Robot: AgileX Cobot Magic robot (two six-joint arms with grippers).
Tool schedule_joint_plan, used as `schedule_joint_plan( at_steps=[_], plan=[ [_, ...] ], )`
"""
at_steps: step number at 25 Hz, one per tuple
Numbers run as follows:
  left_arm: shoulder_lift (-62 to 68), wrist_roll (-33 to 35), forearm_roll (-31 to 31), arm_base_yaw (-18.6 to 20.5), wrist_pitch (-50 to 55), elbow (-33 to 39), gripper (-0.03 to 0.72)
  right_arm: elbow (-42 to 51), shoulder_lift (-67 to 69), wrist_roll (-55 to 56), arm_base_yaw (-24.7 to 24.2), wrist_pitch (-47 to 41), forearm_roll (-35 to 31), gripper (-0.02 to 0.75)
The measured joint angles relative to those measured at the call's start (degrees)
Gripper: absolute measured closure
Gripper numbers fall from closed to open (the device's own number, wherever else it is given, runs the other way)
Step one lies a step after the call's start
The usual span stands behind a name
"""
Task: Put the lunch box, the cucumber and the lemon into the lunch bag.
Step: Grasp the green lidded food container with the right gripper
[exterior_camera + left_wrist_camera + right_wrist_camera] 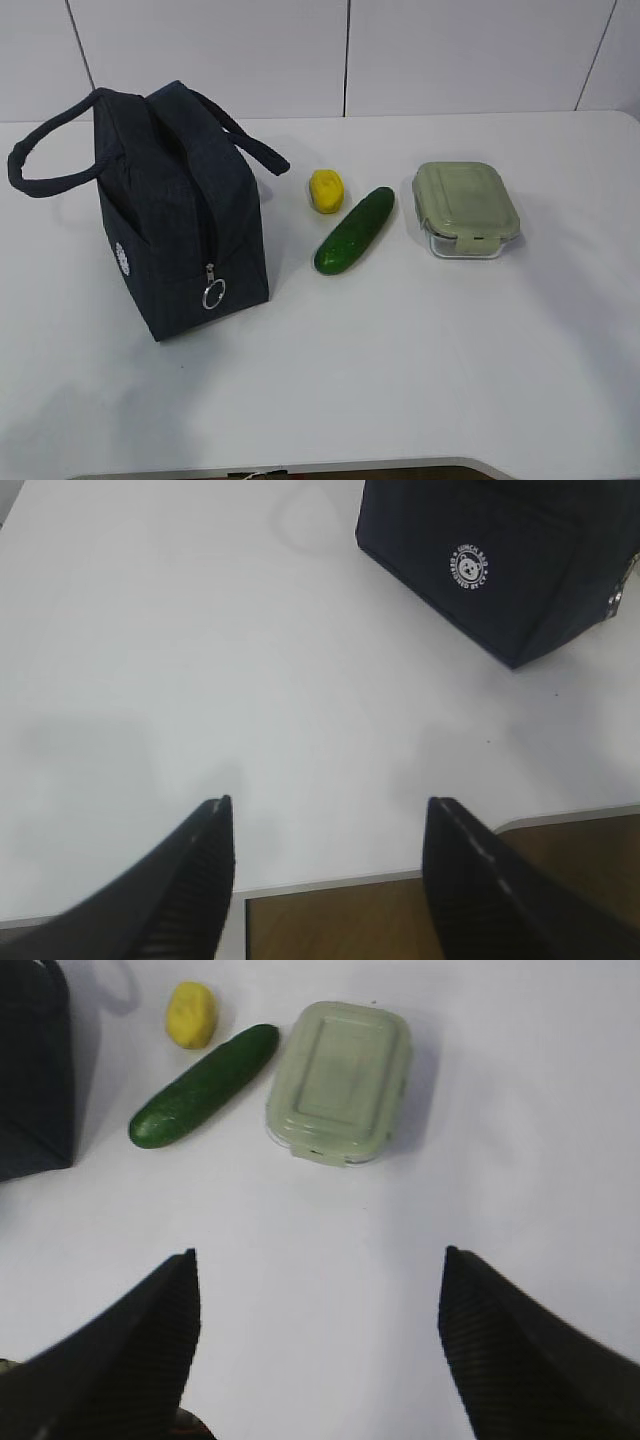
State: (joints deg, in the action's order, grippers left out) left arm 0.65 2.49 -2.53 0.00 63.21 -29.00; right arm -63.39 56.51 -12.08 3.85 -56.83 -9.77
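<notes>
Lunch bag (180,215) standing upright toward the desk's (400,380) left side, zipper open, ring pull hanging down its near end. Lemon (327,190) and cucumber (355,231) lying mid-desk, just beside each other; lunch box (466,209) sitting lid-on toward the right. Left end effector (325,865) hovering over the near edge, fingers apart, empty. Right end effector (320,1335) also spread wide, gripping nothing.

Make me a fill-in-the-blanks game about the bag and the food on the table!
1. The lemon is colored ____.
2. The thing lying between the lemon and the lunch box is the ____.
3. The lunch bag has a zipper that is ____.
4. The lid of the lunch box is colored ____.

Missing words: yellow; cucumber; open; green
</notes>
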Motion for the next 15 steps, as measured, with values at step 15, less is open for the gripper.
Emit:
schedule_joint_plan(
  at_steps=[15],
  plan=[
    [0.00,0.00,0.00,0.00,0.00,0.00,0.257,-21.68,32.89,-21.33,-12.26,-10.71,-31.67,0.153]
  ],
)
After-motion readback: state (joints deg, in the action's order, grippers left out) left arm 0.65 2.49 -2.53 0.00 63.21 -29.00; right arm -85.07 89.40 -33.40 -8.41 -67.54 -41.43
